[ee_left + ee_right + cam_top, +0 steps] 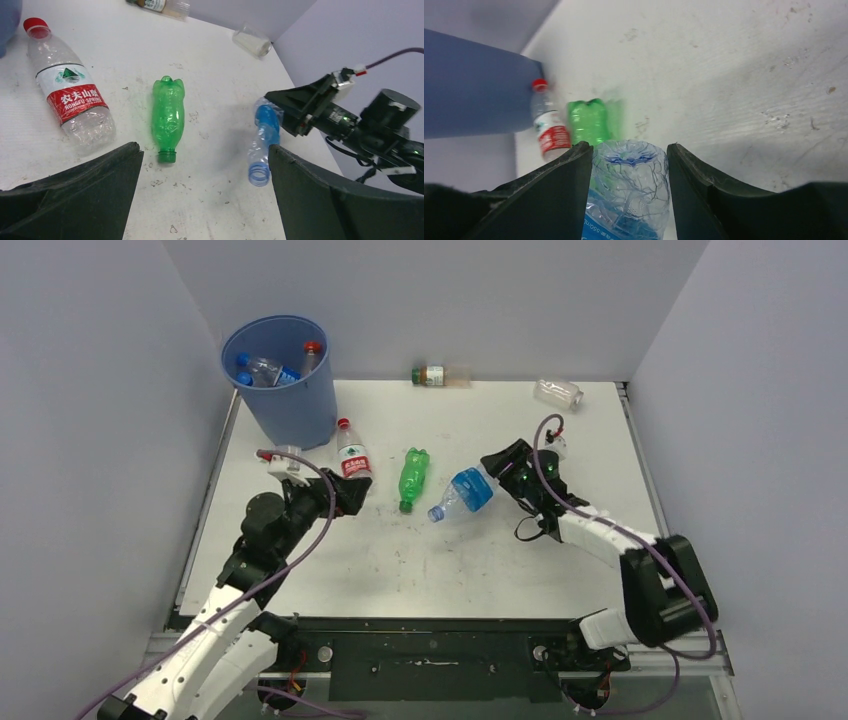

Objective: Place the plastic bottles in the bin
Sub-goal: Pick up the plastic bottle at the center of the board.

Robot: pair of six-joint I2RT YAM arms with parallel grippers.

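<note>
My right gripper [497,476] [629,152] is shut on the base end of a clear blue-tinted bottle [462,493] [631,195] [263,142]. The bottle's uncapped neck points down to the left, near the table. A green bottle [412,478] [168,117] [591,120] lies beside it. Left of that lies a red-labelled, red-capped bottle [352,458] [70,97] [549,132]. My left gripper [350,492] [205,165] stands open just in front of this bottle, holding nothing. The blue bin [295,410] [469,90] at the back left holds several bottles [262,370].
An amber bottle with a green-and-white label [435,376] [160,5] lies against the back wall. A clear bottle [557,392] [252,41] lies at the back right. Grey walls close in the white table [450,570] on three sides.
</note>
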